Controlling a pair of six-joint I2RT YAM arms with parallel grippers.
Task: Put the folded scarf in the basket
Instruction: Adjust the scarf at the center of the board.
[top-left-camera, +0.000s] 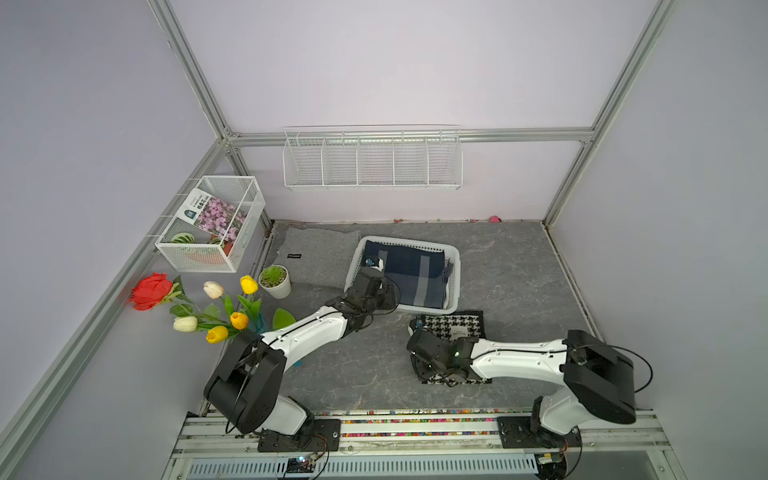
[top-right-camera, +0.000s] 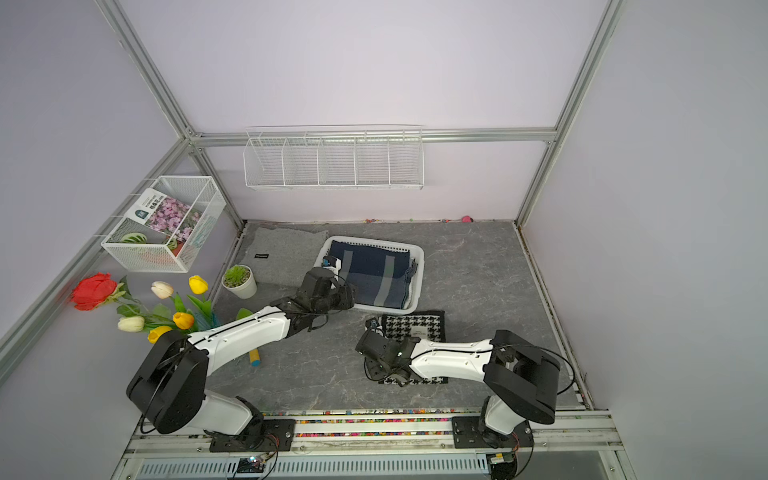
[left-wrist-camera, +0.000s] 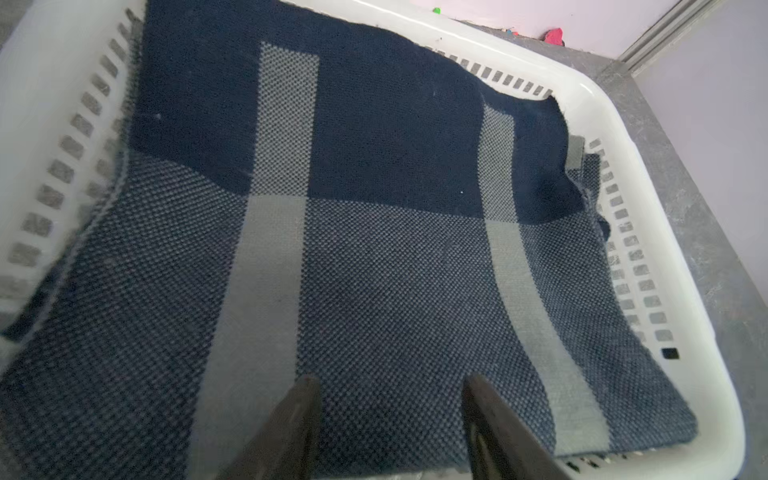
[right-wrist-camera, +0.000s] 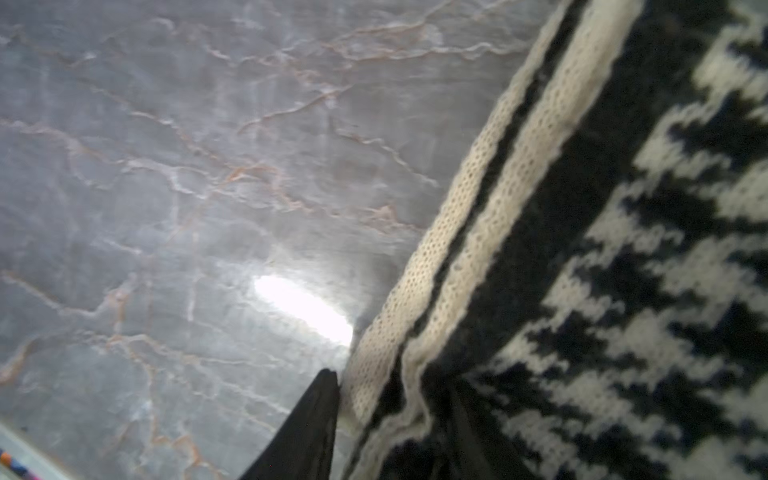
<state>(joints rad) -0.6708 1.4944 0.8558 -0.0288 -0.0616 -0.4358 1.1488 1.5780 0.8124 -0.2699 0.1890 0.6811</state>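
A low white slotted basket (top-left-camera: 456, 270) (top-right-camera: 420, 266) (left-wrist-camera: 623, 124) stands at the table's middle back. A folded navy-and-grey scarf (top-left-camera: 415, 274) (top-right-camera: 374, 274) (left-wrist-camera: 374, 208) lies flat inside it. My left gripper (top-left-camera: 374, 262) (left-wrist-camera: 390, 382) hangs open just above the scarf at the basket's near-left corner, with nothing between its fingers. In front of the basket a folded black-and-white houndstooth scarf (top-left-camera: 453, 328) (top-right-camera: 415, 328) (right-wrist-camera: 623, 249) lies on the table. My right gripper (top-left-camera: 417, 325) (right-wrist-camera: 395, 386) sits at its left side, with the puckered cream edge between its part-open jaws.
A folded grey scarf (top-left-camera: 316, 257) lies left of the basket, beside a potted succulent (top-left-camera: 275, 281) and a vase of tulips (top-left-camera: 216, 307). A wire-mesh box (top-left-camera: 212, 224) and a long wire rack (top-left-camera: 372, 162) hang on the walls. A yellow-and-blue stick (top-right-camera: 254, 357) lies under the left arm.
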